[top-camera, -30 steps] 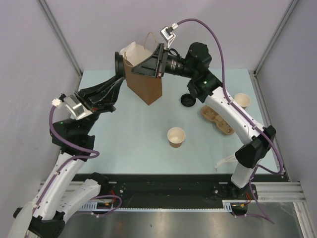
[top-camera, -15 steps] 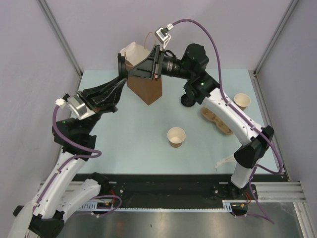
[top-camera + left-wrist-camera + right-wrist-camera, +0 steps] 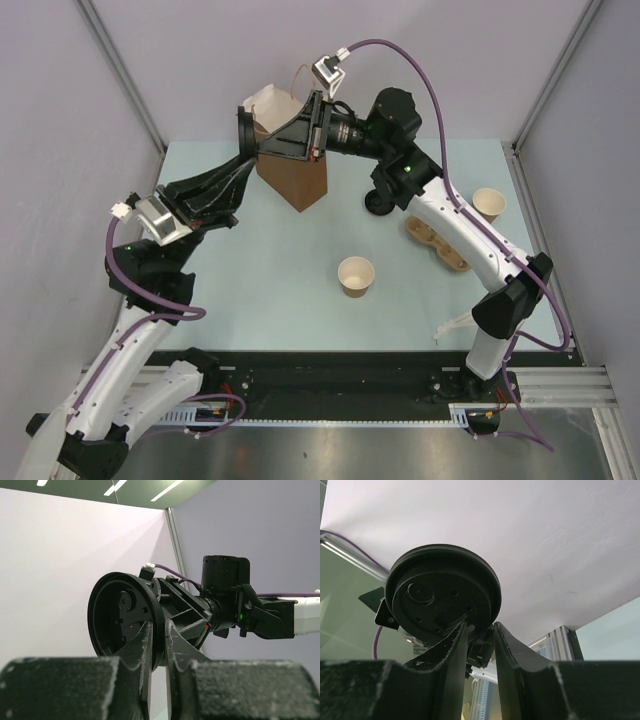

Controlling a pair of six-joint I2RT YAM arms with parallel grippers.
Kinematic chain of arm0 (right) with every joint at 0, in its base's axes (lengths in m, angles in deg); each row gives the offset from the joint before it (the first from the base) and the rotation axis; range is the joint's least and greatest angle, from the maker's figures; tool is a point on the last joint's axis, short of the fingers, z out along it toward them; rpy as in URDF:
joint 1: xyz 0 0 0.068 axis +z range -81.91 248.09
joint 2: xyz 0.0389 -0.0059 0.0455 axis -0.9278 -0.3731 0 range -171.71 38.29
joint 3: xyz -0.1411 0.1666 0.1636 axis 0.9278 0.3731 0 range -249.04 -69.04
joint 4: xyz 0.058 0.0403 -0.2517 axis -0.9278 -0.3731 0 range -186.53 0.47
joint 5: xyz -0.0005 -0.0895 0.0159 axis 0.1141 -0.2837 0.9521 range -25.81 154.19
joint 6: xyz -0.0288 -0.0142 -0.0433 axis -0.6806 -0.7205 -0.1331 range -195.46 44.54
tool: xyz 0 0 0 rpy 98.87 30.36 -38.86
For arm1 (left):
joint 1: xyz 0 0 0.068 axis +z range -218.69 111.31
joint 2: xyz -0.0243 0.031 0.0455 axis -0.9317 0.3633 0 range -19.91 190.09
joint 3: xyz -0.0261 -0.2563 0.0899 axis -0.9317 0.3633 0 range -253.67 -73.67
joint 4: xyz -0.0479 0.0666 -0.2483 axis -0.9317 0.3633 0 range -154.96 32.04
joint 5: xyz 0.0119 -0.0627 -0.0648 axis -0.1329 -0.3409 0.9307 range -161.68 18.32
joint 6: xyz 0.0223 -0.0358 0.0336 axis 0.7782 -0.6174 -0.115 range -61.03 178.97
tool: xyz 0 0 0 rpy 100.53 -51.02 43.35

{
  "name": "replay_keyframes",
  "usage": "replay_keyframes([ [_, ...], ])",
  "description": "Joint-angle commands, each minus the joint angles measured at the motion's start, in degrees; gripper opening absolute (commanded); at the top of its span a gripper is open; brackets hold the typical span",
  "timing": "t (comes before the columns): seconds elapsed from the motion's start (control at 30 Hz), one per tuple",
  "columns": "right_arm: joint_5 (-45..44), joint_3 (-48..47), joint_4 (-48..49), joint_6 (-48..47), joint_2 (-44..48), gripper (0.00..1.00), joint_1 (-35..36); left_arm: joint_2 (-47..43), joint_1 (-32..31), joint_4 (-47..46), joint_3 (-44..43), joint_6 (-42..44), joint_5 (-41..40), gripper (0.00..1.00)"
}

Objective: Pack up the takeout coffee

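**Clerk:** Item one, far left: left tool (image 3: 157, 630), at a round black lid, high in front of the tall brown paper bag (image 3: 295, 180). Condition?

**Checker:** Jaws drawn nearly together, with only a thin slit between. The lid's rim is nipped in that slit. It shows there from its own camera.

**Clerk:** Item two, the bag.

**Checker:** It sits at the far middle of the pale blue-green surface (image 3: 250, 290), mouth upward, with both tools meeting at the black lid in the air in front of it. This is likely to pass the lid from the left tool to the right.

**Clerk:** Item three, right tool (image 3: 479, 630).

**Checker:** In the air, at the black lid that the left tool holds. Jaws a little apart, the lid's edge between them, no hold on anything I can see.

**Clerk:** Item four, the task's piece.

**Checker:** Small tan kraft paper cup (image 3: 355, 275), open-topped and pale inside. It stands upright near the middle of the surface, well apart from the bag and untouched. Another round black plastic lid (image 3: 378, 203) lies separately just right of the bag, partly under the right arm. Not yet packed.

**Clerk:** Remainder, right side.

**Checker:** Brown moulded-pulp carrier tray (image 3: 440, 240), partly under the right arm, its visible wells holding no cup. A second tan paper cup (image 3: 488, 203) stands just beyond it, near the right edge. I judge both staged within the right arm's reach.
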Motion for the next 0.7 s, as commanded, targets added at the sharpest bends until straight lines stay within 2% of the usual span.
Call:
replay_keyframes([
  [0.0, 0.8, -0.1, 2.5, 1.0, -0.2, 0.34, 0.8, -0.3, -0.5, -2.4, -0.4, 1.1, 0.9, 0.00],
  [0.2, 0.9, -0.6, 3.6, 1.5, -0.4, 0.35, 1.1, 0.3, -0.6, -3.9, -1.2, 2.2, 2.0, 0.00],
  [0.43, 1.9, -2.7, 6.3, 2.5, -0.7, 0.31, 1.5, 0.3, -1.0, -3.8, -0.5, 2.2, 2.9, 0.00],
  [0.47, 2.0, -2.8, 6.3, 2.5, -0.6, 0.27, 1.6, 0.3, -1.1, -3.8, -0.3, 2.1, 2.9, 0.00],
  [0.5, 2.1, -2.7, 6.6, 2.8, -0.6, 0.19, 1.6, 0.3, -1.1, -3.8, -0.2, 1.9, 3.1, 0.00],
  [0.6, 2.5, -2.8, 6.5, 3.2, -0.5, 0.16, 1.6, 0.3, -1.2, -3.6, 0.0, 1.7, 2.8, 0.00],
  [0.67, 2.8, -2.7, 6.7, 3.2, -0.4, 0.09, 1.6, 0.3, -1.2, -3.2, 0.0, 2.0, 3.0, 0.00],
])
